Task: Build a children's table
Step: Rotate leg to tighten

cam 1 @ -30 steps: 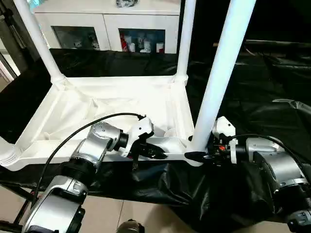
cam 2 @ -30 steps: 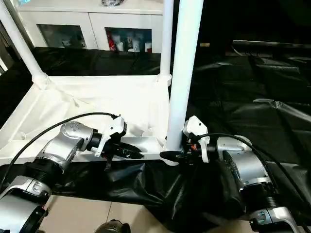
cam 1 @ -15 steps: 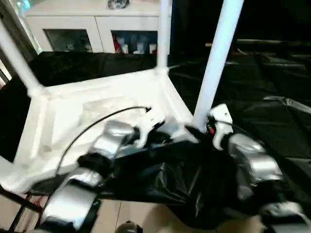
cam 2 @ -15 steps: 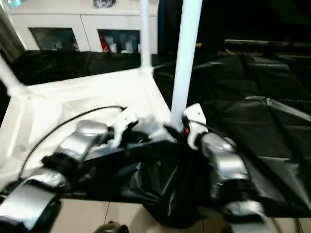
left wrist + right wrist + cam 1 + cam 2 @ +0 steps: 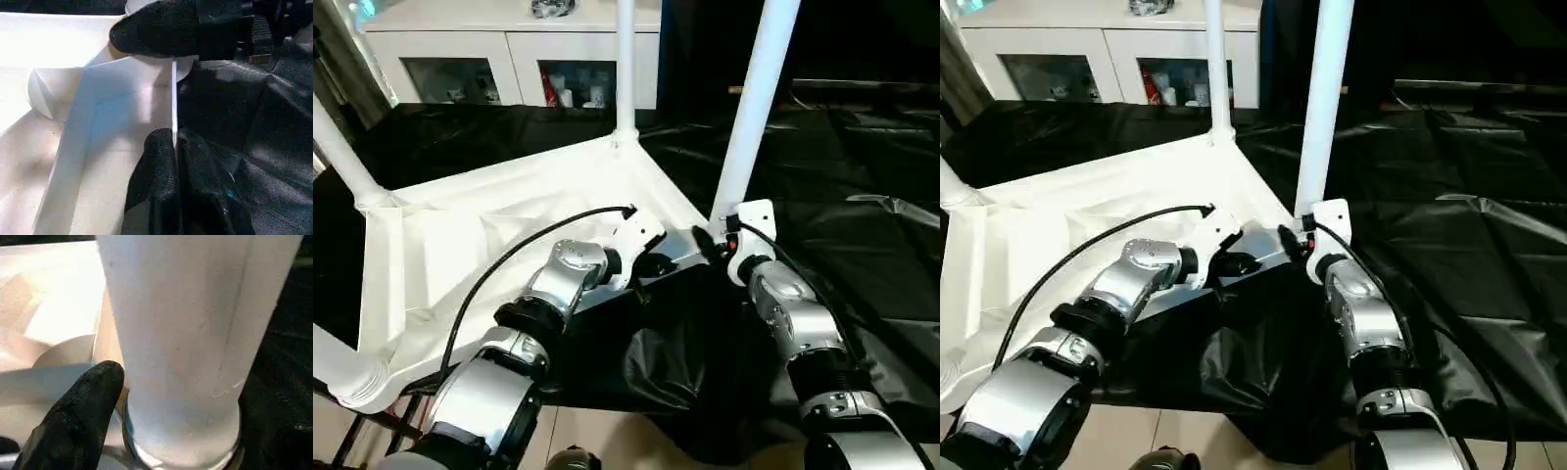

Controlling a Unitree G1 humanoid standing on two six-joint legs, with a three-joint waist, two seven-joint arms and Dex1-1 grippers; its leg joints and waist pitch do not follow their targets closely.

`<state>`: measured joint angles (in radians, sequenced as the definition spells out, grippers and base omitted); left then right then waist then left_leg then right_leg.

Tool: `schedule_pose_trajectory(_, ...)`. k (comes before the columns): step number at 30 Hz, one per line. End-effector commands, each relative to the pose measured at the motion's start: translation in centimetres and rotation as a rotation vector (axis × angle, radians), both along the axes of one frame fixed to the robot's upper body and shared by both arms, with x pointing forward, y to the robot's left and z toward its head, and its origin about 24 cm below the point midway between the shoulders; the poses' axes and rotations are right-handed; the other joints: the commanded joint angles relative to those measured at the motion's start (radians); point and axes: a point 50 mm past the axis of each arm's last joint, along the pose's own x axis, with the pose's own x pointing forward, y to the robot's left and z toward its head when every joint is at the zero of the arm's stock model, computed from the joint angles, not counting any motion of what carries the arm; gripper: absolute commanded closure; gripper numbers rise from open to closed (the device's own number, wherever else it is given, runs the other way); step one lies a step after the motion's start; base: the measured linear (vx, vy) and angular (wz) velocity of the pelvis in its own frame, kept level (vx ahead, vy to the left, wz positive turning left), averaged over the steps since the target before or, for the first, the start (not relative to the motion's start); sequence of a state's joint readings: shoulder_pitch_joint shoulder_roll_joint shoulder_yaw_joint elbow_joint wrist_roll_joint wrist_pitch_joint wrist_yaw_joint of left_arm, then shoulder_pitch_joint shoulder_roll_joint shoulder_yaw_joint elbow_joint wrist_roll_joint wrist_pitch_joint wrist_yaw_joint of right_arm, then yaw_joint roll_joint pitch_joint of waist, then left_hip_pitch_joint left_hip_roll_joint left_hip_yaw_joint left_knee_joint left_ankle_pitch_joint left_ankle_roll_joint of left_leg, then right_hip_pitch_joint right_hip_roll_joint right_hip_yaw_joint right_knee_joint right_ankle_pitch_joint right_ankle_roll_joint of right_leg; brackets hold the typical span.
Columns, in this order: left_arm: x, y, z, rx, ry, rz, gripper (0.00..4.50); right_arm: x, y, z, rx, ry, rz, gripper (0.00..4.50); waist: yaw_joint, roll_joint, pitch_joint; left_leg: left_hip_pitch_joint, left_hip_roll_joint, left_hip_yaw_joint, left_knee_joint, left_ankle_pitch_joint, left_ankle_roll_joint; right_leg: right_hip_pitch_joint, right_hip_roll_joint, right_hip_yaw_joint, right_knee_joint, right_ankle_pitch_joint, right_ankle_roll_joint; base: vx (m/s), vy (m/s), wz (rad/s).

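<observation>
Work table [image 5: 862, 147]: black-draped, wrinkled cloth, spans the scene; cloth hangs in folds over the near edge between the two forearms.
Cabinet [image 5: 509, 59]: white, glass doors, against the far side behind the work table.
Tabletop [image 5: 460, 245]: white plastic, upside down on the black cloth, ribbed underside up, set at an angle so one corner points toward the robot's right.
Legs: three standing upright in corner sockets. Near-right leg [image 5: 749, 108] rises from the corner between the grippers; far leg [image 5: 625, 69] at the back corner; left leg [image 5: 342, 162] leaning out toward the left edge. Fourth corner socket [image 5: 352, 377] at near left, white ribbed tube end just visible there.
Left arm [image 5: 533, 313]: silver forearm reaching forward and toward the right, wrist bent inward along the tabletop's near rim, black cable looping over it.
Right arm [image 5: 793, 328]: silver forearm reaching forward and up, wrist straight, pointed at the base of the near-right leg.
Left gripper [image 5: 173, 147]: clenched on the thin near rim of the tabletop, one black finger either side of the white edge, just beside the near-right corner socket.
Right gripper [image 5: 703, 240]: jaws spread at the foot of the near-right leg; one black finger [image 5: 78, 416] beside the leg's base, at the socket. Contact with the leg: cannot tell.
</observation>
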<state>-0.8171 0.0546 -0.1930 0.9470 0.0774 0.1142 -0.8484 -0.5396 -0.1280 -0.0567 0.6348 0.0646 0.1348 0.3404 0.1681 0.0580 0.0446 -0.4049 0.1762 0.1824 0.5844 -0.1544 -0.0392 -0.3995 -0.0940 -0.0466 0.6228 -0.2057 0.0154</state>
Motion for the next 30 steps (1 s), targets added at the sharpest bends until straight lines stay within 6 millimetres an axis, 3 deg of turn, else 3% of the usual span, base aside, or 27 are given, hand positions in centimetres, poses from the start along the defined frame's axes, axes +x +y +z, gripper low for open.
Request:
schedule_pose_trajectory(1,-0.2,-1.5,2.3,-0.099,-0.086,-0.137,4.5,-1.0,1.9,-0.4,-0.009,0.018,0.242,0.92,0.0,-0.017,-0.067,0.024,0.046,-0.022,-0.068,-0.239,0.043,0.047,-0.063,0.03,-0.077,-0.064,-0.222,0.0,0.0,0.0)
schedule_pose_trajectory(7,-1.5,0.3,2.0,-0.117,-0.05,-0.306,4.5,-2.7,1.0,0.5,-0.049,0.002,0.558,0.92,0.008,-0.017,-0.066,0.02,0.053,-0.02,-0.064,-0.219,0.078,0.046,-0.063,0.03,-0.073,-0.059,-0.234,0.0,0.0,0.0)
schedule_pose_trajectory(8,-1.9,0.9,2.0,-0.117,-0.037,-0.352,4.5,-3.5,0.6,0.6,-0.053,0.026,0.657,0.92,0.011,-0.018,-0.067,0.023,0.054,-0.02,-0.064,-0.223,0.08,0.045,-0.063,0.03,-0.073,-0.073,-0.238,0.0,0.0,0.0)
schedule_pose_trajectory(13,-2.9,2.3,1.7,-0.092,0.001,-0.455,4.5,-4.6,-0.7,0.5,-0.099,0.085,0.807,0.92,0.021,-0.019,-0.063,0.025,0.062,-0.021,-0.068,-0.259,0.068,0.039,-0.065,0.033,-0.075,-0.139,-0.242,0.0,0.0,0.0)
schedule_pose_trajectory(19,-3.7,3.2,1.6,-0.085,0.041,-0.506,4.5,-5.0,-1.1,0.7,-0.091,0.119,0.871,0.92,0.025,-0.024,-0.065,0.025,0.061,-0.02,-0.066,-0.236,0.067,0.036,-0.065,0.034,-0.073,-0.143,-0.245,0.0,0.0,0.0)
schedule_pose_trajectory(30,-4.1,3.1,1.4,-0.09,0.045,-0.492,4.5,-5.1,-1.0,0.7,-0.056,0.13,0.869,1.73,0.025,-0.028,-0.064,0.025,0.058,-0.018,-0.064,-0.219,0.068,0.034,-0.063,0.034,-0.072,-0.138,-0.246,0.0,0.0,0.0)
